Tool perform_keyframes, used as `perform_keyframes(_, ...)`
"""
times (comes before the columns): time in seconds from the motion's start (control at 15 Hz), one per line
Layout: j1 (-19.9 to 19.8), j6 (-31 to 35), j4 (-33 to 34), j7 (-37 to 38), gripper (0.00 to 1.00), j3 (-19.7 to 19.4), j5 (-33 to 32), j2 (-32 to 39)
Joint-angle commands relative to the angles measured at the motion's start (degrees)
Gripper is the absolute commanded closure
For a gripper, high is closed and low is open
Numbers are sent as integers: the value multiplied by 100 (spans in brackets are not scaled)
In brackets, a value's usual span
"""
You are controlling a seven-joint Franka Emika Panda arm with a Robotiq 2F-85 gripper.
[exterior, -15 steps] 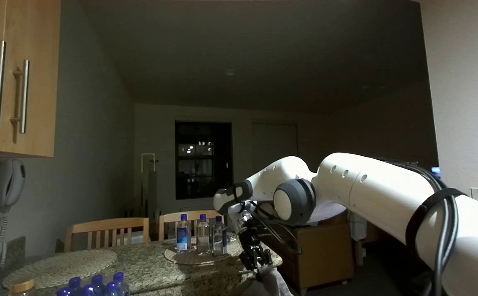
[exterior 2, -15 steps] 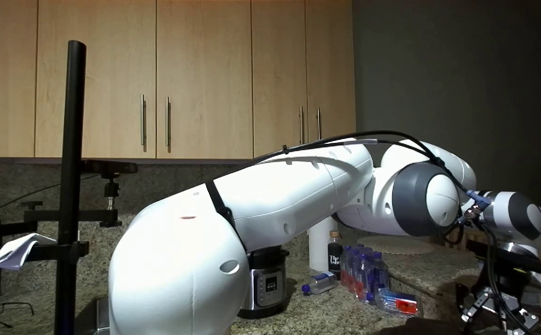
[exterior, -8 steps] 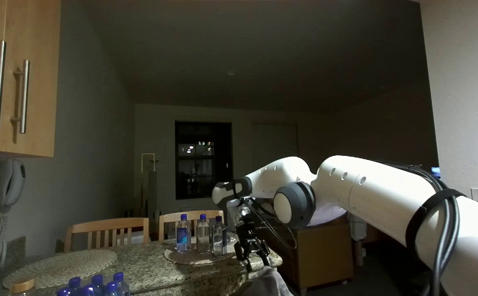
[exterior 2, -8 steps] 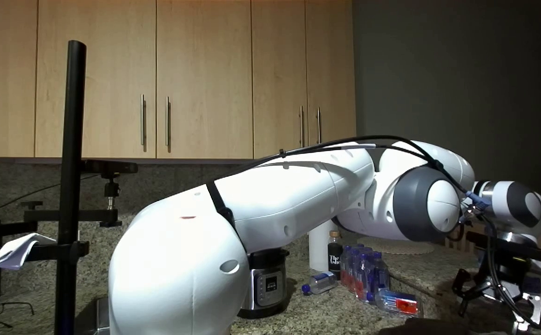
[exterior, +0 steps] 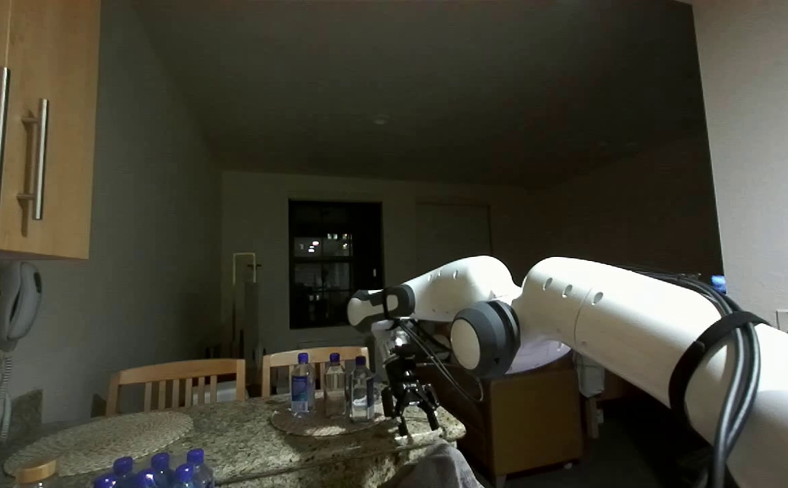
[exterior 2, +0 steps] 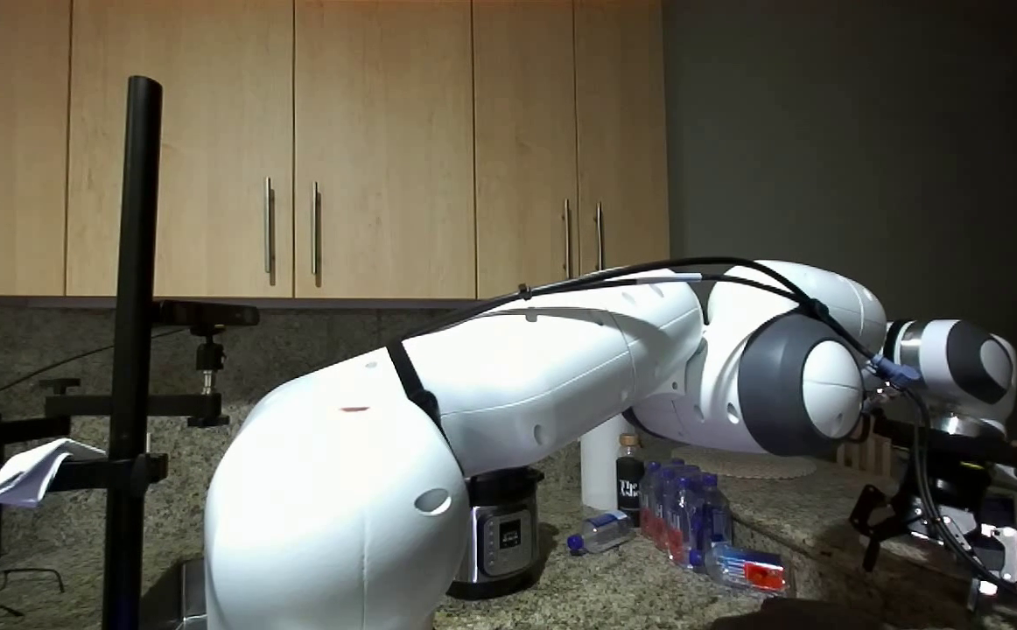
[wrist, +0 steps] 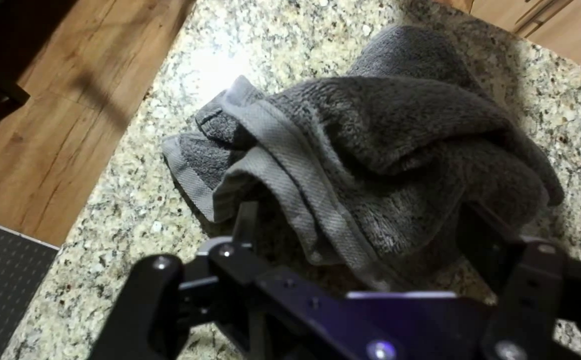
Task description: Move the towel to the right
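Observation:
The grey towel point(wrist: 400, 125) lies crumpled on the speckled granite counter point(wrist: 135, 200) in the wrist view, its pale woven hem toward the gripper. In an exterior view the towel point(exterior: 440, 468) shows only partly, at the bottom edge. My gripper point(wrist: 359, 206) hangs over the towel's near side, open, with its fingers spread wide and nothing gripped. Seen from outside, the gripper point(exterior: 418, 425) is above the towel, with a gap between them. The spread gripper point(exterior 2: 924, 579) also shows at the far right of an exterior view, where I cannot make out the towel.
Three water bottles point(exterior: 334, 390) stand on a woven mat point(exterior: 285, 425) close to the gripper. Several blue-capped bottles point(exterior 2: 683, 516) and a pressure cooker point(exterior 2: 504, 534) are along the counter. A black pole point(exterior 2: 134, 350) rises near the arm's base. Wooden floor point(wrist: 70, 125) lies beyond the counter edge.
The gripper has opened wide and let go of the towel. It has risen away, while the towel stays lying on the counter.

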Motion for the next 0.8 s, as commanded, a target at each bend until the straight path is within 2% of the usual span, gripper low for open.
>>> perform_keyframes(0.0,13,44,176,84,0,3,19,2)
perform_keyframes(0.2,10,200,316,88,0,9,36,-48)
perform_keyframes(0.27,-51,-17,976,122,0,133,-55,270)
perform_keyframes(0.4,-40,127,1223,143,0,163,-50,301)
perform_keyframes(0.47,-5,411,934,121,0,73,56,75)
perform_keyframes(0.73,-2,938,993,174,0,247,-27,2)
